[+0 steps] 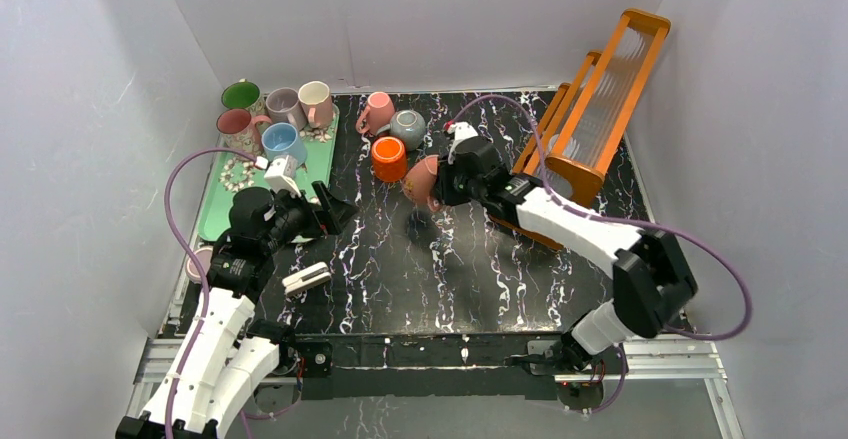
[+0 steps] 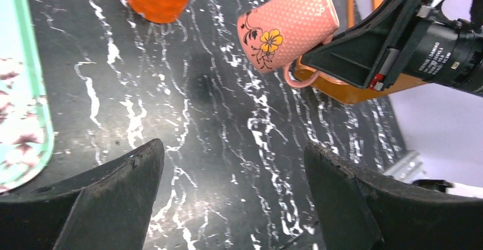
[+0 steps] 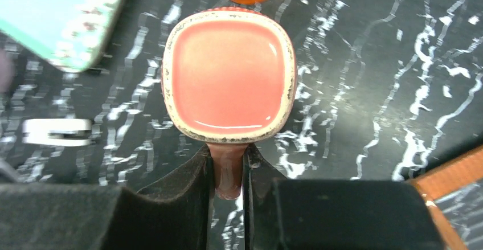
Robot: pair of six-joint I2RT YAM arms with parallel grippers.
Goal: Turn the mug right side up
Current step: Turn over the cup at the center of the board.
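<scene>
Mug (image 3: 229,73) hangs tilted above the desk (image 1: 400,279); our right hand (image 3: 228,154) pinches its handle (image 3: 226,184) so we can swing it upright. Our left hand (image 2: 229,153) gapes wide and empty, standing clear.
</scene>
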